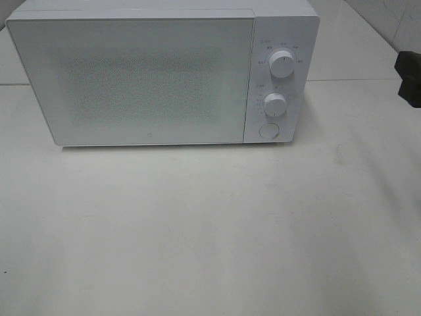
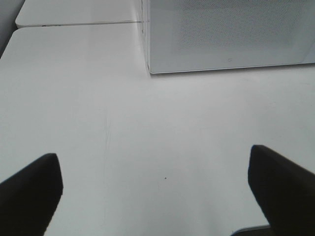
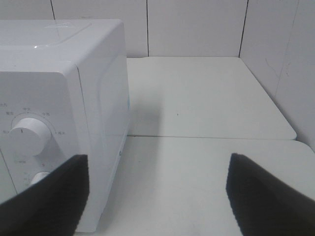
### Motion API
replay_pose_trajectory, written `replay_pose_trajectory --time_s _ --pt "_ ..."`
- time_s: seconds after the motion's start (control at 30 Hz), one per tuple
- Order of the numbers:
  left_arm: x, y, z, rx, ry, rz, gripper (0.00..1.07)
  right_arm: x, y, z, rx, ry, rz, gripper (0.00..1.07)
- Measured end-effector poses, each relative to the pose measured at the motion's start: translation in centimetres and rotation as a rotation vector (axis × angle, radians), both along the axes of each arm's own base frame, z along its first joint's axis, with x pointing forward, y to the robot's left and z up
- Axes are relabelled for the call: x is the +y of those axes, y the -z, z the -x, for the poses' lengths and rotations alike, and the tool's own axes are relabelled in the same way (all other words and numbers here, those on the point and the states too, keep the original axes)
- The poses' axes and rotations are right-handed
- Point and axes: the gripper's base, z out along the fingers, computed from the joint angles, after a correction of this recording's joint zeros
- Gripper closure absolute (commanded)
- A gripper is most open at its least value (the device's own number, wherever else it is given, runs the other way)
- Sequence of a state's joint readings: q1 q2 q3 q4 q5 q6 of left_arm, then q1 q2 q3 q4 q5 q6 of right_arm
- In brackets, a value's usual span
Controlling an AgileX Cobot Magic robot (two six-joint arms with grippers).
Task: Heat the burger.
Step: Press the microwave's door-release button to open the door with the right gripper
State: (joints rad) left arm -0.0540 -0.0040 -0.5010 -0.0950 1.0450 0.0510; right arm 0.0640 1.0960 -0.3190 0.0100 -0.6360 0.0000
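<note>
The burger is out of view in every frame. A white microwave [image 1: 131, 79] stands at the back of the white table with its door shut. My left gripper [image 2: 157, 191] is open over bare table, short of the microwave's lower front corner [image 2: 226, 34], with nothing between its fingers. My right gripper [image 3: 157, 196] is open too and empty, beside the microwave's right side [image 3: 98, 98] near the control panel. In the exterior high view only a dark part of the right arm [image 1: 409, 79] shows at the right edge.
The control panel carries an upper knob [image 1: 283, 64], a lower knob [image 1: 275, 103] and a round button [image 1: 268, 130]. A white table top [image 1: 210, 230] spreads in front of the microwave. Tiled walls [image 3: 197, 27] close the back and right.
</note>
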Motion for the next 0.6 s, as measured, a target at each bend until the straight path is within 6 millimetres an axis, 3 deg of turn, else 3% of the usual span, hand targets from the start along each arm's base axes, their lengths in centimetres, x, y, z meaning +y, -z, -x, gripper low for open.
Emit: replay_pose_trajectory --time_s 0.4,0.6 --pt "0.0 0.0 0.0 0.000 0.000 0.000 0.10 0.2 3.0 -3.1 -0.056 0.003 -0.002 0.32" --pt "0.0 0.0 0.0 0.000 0.000 0.000 0.10 1.9 5.0 -4.0 -0.055 0.020 -0.010 0.32"
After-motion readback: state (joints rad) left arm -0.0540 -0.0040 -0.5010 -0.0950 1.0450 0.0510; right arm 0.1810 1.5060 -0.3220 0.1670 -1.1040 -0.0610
